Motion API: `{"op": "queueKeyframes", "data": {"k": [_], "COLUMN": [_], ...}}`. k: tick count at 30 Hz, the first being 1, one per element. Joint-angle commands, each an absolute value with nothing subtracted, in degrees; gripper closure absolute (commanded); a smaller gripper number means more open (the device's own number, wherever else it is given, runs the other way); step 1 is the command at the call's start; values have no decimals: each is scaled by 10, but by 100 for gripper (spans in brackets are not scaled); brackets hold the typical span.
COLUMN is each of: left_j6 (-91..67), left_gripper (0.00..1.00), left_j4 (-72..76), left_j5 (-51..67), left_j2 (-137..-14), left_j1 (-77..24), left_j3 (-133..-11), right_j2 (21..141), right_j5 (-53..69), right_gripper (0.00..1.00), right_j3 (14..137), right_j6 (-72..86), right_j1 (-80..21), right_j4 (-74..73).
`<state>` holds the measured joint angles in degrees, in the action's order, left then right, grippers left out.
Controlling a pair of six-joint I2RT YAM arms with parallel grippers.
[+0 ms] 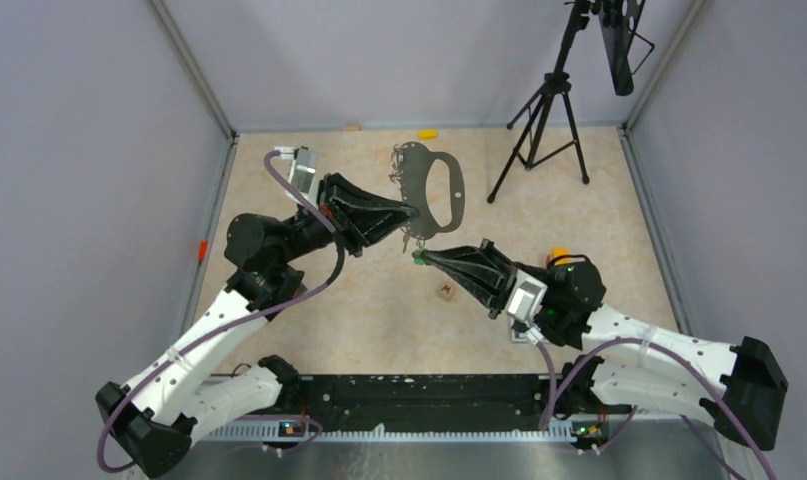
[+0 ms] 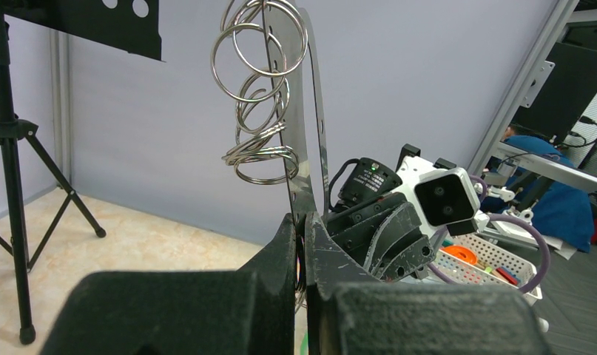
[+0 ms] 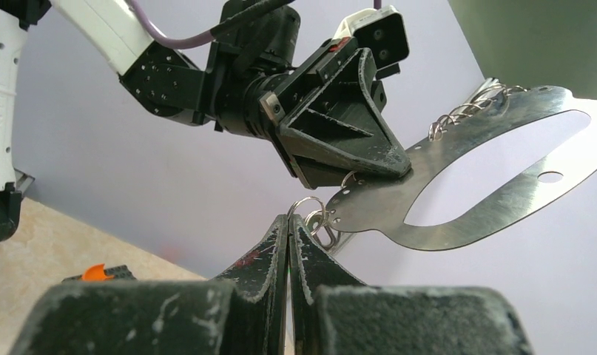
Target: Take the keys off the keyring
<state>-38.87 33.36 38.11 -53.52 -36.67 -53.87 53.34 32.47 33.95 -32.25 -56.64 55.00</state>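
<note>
At the left gripper (image 2: 302, 222), the jaws are clamped on the holed edge of the keyring (image 3: 376, 200), holding it off the table (image 1: 359, 300) with loose split rings (image 2: 258, 81) hanging along that edge. Just below it, the right gripper (image 3: 289, 222) is pinched closed, apparently on the green-headed key (image 1: 417, 258). To free the key, hold the left grip rigid and slide the key around its small ring with a short, steady pull; a jerk may twist the plate.
</note>
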Motion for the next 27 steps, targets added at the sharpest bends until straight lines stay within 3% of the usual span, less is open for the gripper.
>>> {"op": "queueKeyframes", "data": {"k": [1,8,18,27], "left_j6": [-392,-391,-380,-379], "left_gripper": [100,100,100,100], "left_j4": [364,362,353,352], "left_j5": [386,401,418,418], "left_j2": [-526,-523,-524,-527], "left_j1": [-366,-366,-366,-366], "left_j3": [-548,-553,-564,-564], "right_j2": [533,529,508,498], "right_j5": [321,329,369,367], "right_gripper": [100,100,100,100], "right_j3": [329,330,411,429], "right_j6": [-287,-291,-426,-459], "right_j1": [-573,-573,-573,-574], "right_j4": [615,613,372,318]}}
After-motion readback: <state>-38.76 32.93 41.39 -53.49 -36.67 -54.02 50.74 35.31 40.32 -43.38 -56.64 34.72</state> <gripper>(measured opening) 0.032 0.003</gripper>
